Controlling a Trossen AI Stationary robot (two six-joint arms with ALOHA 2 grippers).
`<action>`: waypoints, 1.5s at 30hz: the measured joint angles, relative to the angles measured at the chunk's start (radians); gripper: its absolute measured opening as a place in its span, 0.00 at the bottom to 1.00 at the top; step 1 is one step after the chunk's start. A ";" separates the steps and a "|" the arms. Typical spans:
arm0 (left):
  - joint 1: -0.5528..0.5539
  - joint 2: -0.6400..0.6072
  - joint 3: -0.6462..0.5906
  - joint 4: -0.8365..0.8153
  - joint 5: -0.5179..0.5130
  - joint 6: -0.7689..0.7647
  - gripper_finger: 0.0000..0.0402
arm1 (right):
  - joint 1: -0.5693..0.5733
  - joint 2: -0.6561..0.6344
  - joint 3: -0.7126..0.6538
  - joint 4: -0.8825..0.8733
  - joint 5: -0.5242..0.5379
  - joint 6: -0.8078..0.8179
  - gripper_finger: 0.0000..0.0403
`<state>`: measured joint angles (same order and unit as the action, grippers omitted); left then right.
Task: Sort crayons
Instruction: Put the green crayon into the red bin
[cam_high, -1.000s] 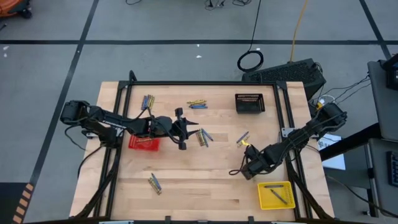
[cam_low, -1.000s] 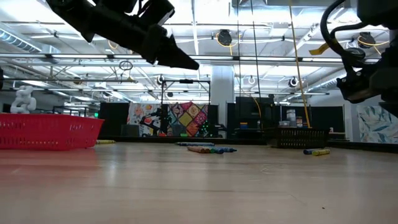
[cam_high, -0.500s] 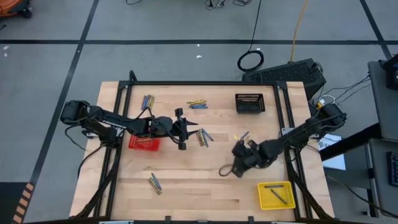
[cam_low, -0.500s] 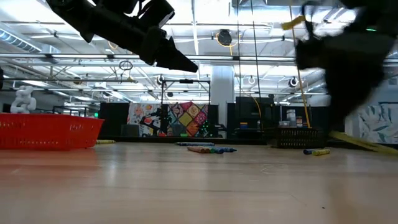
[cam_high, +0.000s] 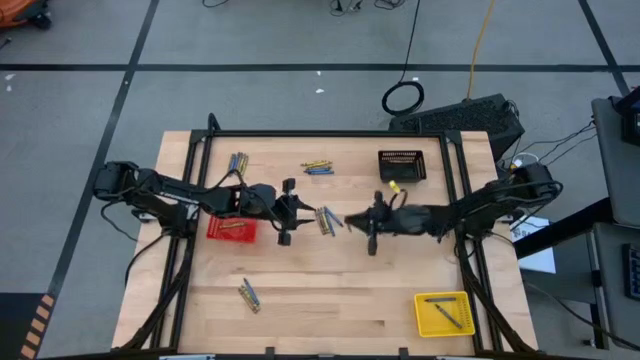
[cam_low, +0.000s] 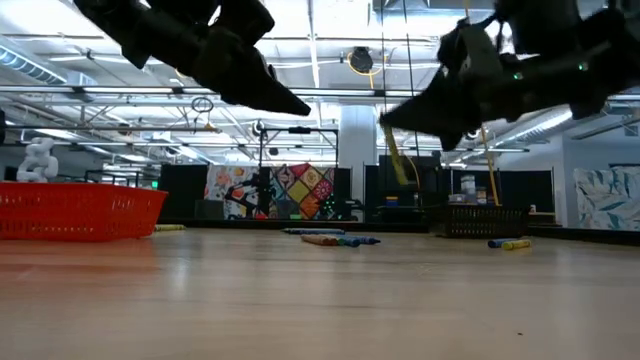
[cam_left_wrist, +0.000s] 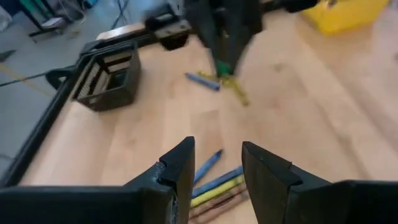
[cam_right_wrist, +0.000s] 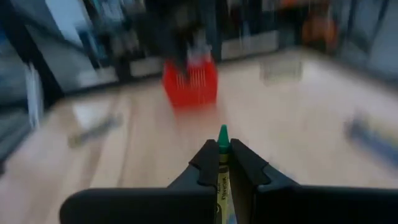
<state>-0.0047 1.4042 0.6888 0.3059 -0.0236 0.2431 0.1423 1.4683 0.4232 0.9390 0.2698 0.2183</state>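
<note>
My right gripper (cam_high: 352, 221) hangs above the table's middle, shut on a yellow-green crayon (cam_right_wrist: 221, 171) with a green tip. My left gripper (cam_left_wrist: 216, 165) stands open just left of it, above a small cluster of blue, yellow and brown crayons (cam_left_wrist: 214, 185) that lie flat on the wood; it touches nothing. The two grippers point at each other. More crayons lie in groups at the far left (cam_high: 238, 162), the far middle (cam_high: 317, 166) and the near left (cam_high: 248, 294). A blue and a yellow crayon (cam_left_wrist: 217, 84) lie under my right gripper. My right gripper pinches the crayon between its two fingers, near the crayon's green tip (cam_right_wrist: 222, 132), which sticks out just past the fingertips. The fingers come about level from the table's right. The crayon (cam_low: 397, 160) slants down below the fingertips, clear of the table.
A red mesh basket (cam_high: 230, 228) stands under my left arm. A black basket (cam_high: 402, 165) sits at the far right, and a yellow basket (cam_high: 443, 312) with crayons in it sits at the near right corner. Bare wood lies along the near middle.
My right gripper has risen and swung from the near right toward the table's middle, tipping from pointing down to about level, and it now faces my left gripper with the crayon in it.
</note>
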 joint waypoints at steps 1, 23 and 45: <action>0.005 0.004 -0.017 0.060 0.014 -0.020 0.34 | -0.012 0.014 -0.020 0.108 -0.012 -0.047 0.00; 0.022 0.218 -0.041 0.676 0.141 -0.204 0.48 | -0.056 0.147 0.146 0.464 -0.197 -0.425 0.00; -0.019 0.215 -0.033 0.674 0.139 -0.132 0.02 | -0.055 0.146 0.145 0.457 -0.199 -0.387 0.10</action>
<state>-0.0234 1.6197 0.6563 0.9803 0.1158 0.1112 0.0872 1.6146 0.5682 1.3956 0.0704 -0.1688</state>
